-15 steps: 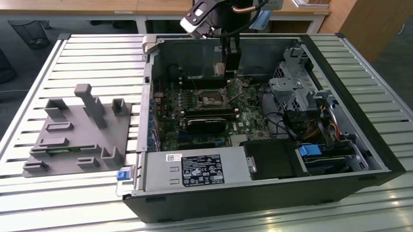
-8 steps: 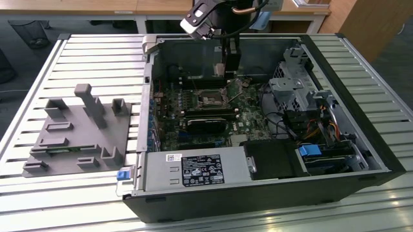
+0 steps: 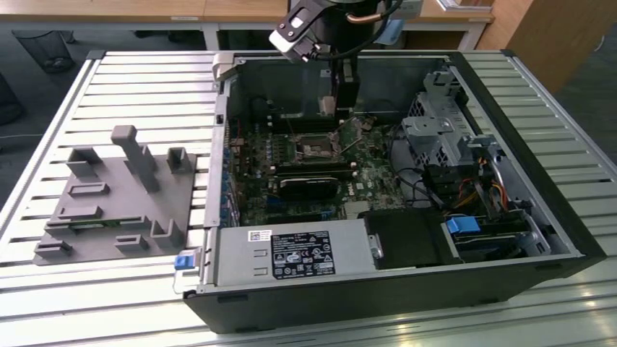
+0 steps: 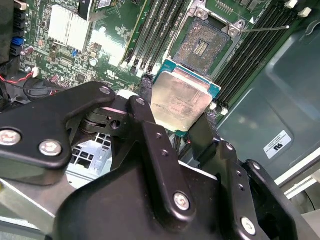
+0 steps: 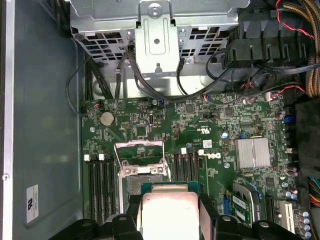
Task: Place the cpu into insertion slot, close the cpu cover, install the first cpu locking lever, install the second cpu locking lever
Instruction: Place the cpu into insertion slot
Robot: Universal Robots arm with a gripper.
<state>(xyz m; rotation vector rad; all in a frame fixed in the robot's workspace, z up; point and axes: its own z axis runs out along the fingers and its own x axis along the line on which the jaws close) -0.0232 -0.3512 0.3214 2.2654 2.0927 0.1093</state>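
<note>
On the left of the exterior view I see a grey fixture block [image 3: 121, 199] on the slatted table [image 3: 144, 87]. To its right lies the open computer case [image 3: 405, 303]. At upper centre my gripper [image 3: 344, 114] reaches inside. In the second wrist view its fingers [image 4: 200, 132] clamp the cpu [image 4: 182, 100], held near the uncovered insertion slot [image 4: 202, 47], not seated.
</note>
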